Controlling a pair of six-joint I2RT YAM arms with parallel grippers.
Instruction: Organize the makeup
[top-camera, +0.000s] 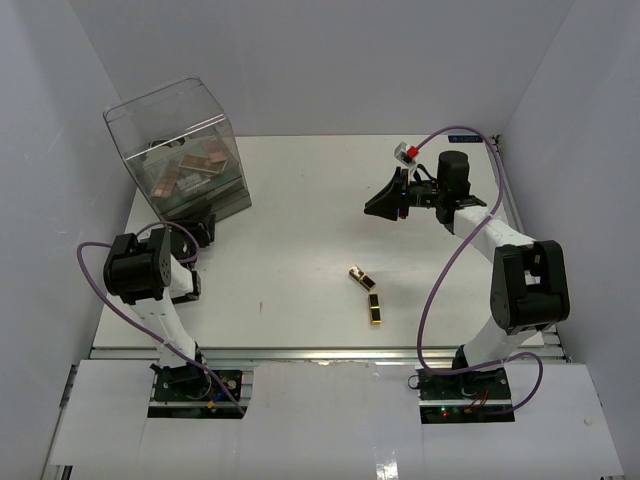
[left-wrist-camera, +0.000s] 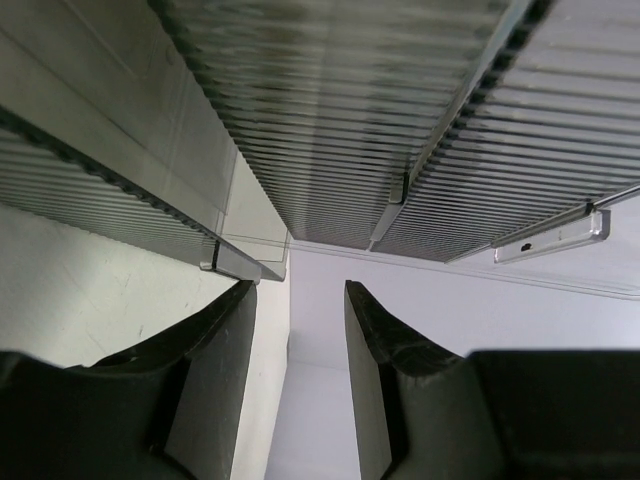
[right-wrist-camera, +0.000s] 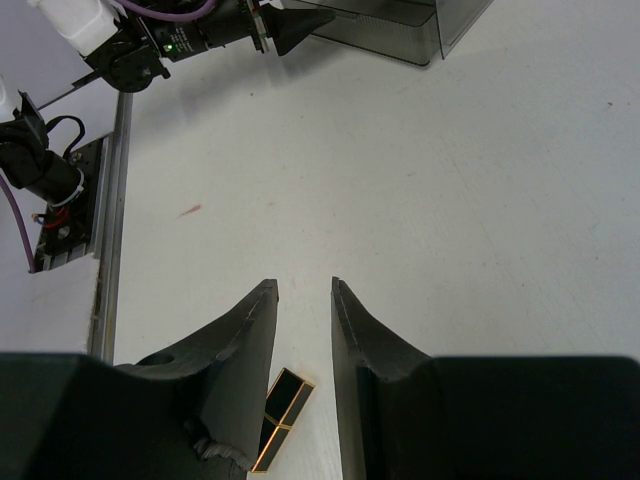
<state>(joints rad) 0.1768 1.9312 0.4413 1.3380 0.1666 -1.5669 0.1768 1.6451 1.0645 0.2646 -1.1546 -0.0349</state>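
Observation:
Two slim black-and-gold lipstick tubes (top-camera: 360, 277) (top-camera: 374, 308) lie end to end near the table's middle front. One lipstick tube (right-wrist-camera: 283, 415) shows on the table beyond my right gripper (right-wrist-camera: 303, 283), which hangs open and empty over the table (top-camera: 375, 207). Pink-brown palettes (top-camera: 190, 165) lie inside the clear plastic box (top-camera: 165, 100) at the back left. My left gripper (top-camera: 203, 228) sits at the box's near lower edge. In the left wrist view it (left-wrist-camera: 298, 285) is open with nothing between its fingers, and the box's ribbed wall (left-wrist-camera: 350, 120) fills the upper part of that view.
White walls close in the table on the left, back and right. An aluminium rail (top-camera: 320, 352) runs along the near edge by the arm bases. A purple cable (top-camera: 440, 290) loops beside the right arm.

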